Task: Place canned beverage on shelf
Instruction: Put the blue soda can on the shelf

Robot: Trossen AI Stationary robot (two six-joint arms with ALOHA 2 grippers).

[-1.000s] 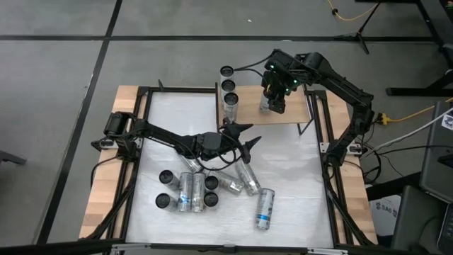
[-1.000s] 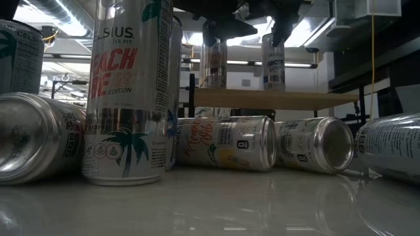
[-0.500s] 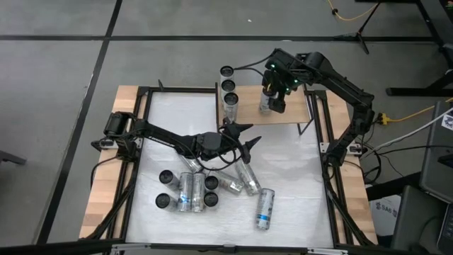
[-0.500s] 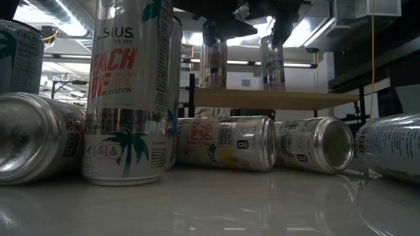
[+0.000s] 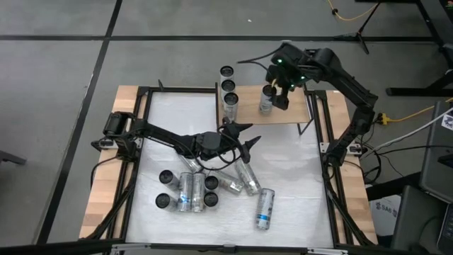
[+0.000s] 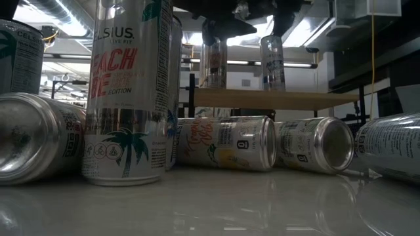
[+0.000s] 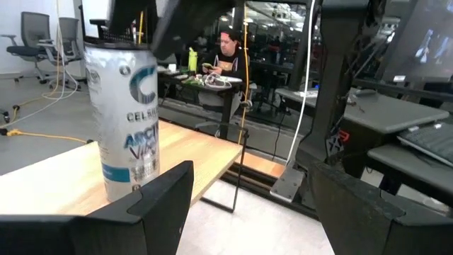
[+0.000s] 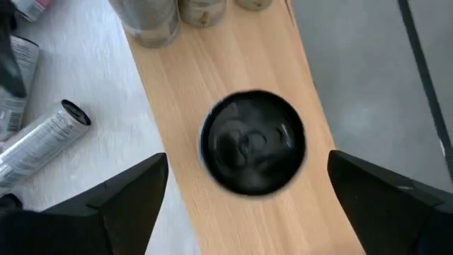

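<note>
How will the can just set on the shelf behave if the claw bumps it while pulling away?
The can is tall and narrow and stands upright on the shelf, so a sideways knock would likely tip it. Once down, its round body would probably roll. The right claw is open above it, so a straight lift looks safest.

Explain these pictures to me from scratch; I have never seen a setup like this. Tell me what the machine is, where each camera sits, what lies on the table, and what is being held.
This is a robot with two dark arms at a white table. One camera looks down from above, one sits at tabletop height, and one rides on each wrist.

The right gripper hangs open above a can standing upright on the wooden shelf, holding nothing; its wrist camera looks straight down on that can's top. Three more cans stand in a row along the shelf's left edge.

The left gripper waits over the table's middle, holding nothing. A cluster of cans, some upright and some lying down, sits on the table's near side.
</note>
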